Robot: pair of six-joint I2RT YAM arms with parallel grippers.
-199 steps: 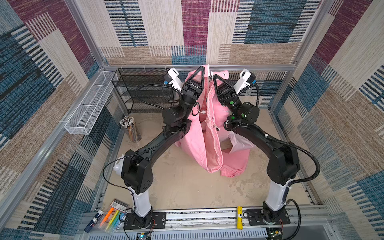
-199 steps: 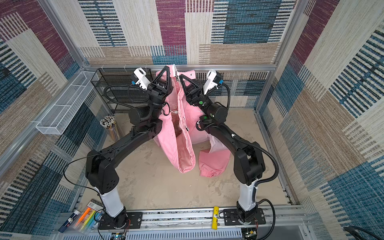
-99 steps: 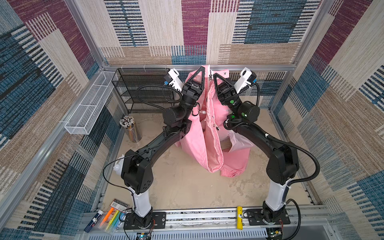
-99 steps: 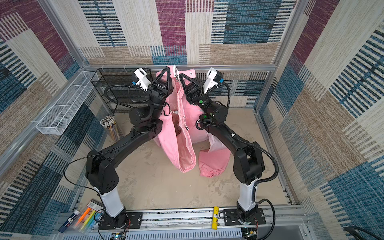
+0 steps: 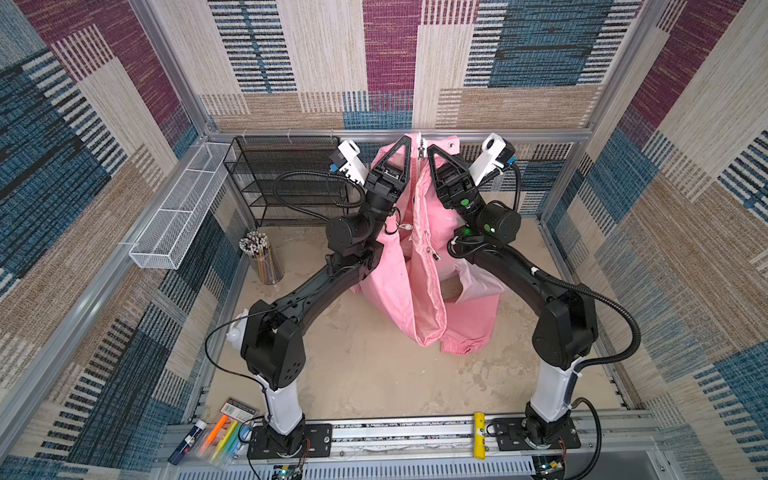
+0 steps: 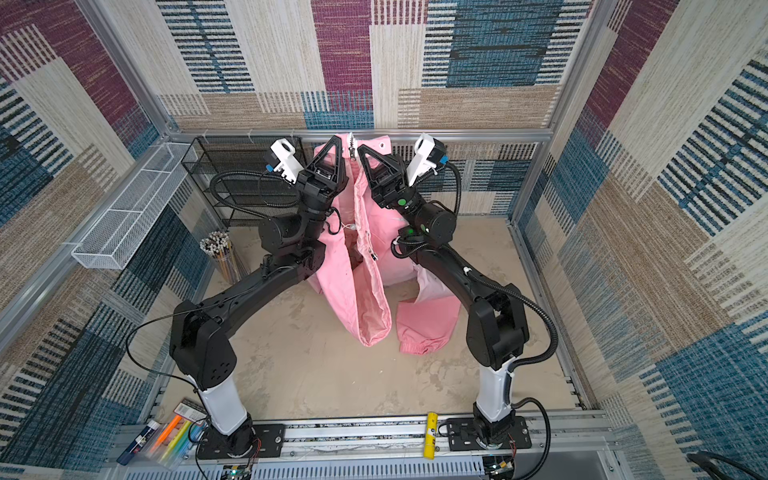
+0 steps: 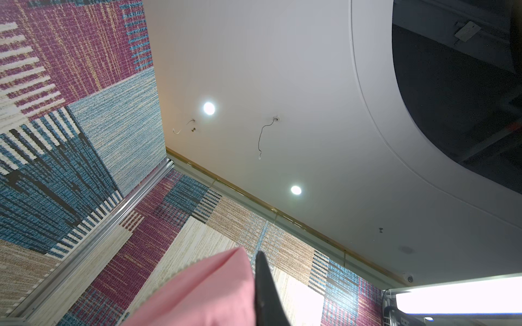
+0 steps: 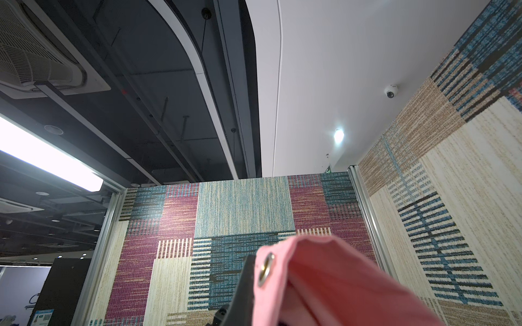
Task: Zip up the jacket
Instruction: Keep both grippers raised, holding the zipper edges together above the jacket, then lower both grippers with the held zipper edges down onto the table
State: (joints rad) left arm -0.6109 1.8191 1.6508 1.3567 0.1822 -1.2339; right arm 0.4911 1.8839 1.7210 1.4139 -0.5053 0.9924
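**Jacket held aloft by both top edges, no real change**

No visible shift from a second ago. Left gripper (image 5: pixel 404 140) and right gripper (image 5: pixel 432 148) still raised near the back wall, close together. Each clamped shut on a top front edge of the jacket (image 5: pixel 417 266). Garment hanging from those grips, hem and one sleeve down on the table (image 5: pixel 365 374). Fronts apparently unjoined below, so zipping probably not yet under way; likely a hold to straighten the fabric.

Top views only: full drape, plus what looks like the zipper slider (image 5: pixel 422 150) between the grippers. Left wrist view only: white zipper teeth (image 7: pixel 172 278) on the pinched edge. Right wrist view only: silver snap (image 8: pixel 266 265) beside the finger (image 8: pixel 243 285).
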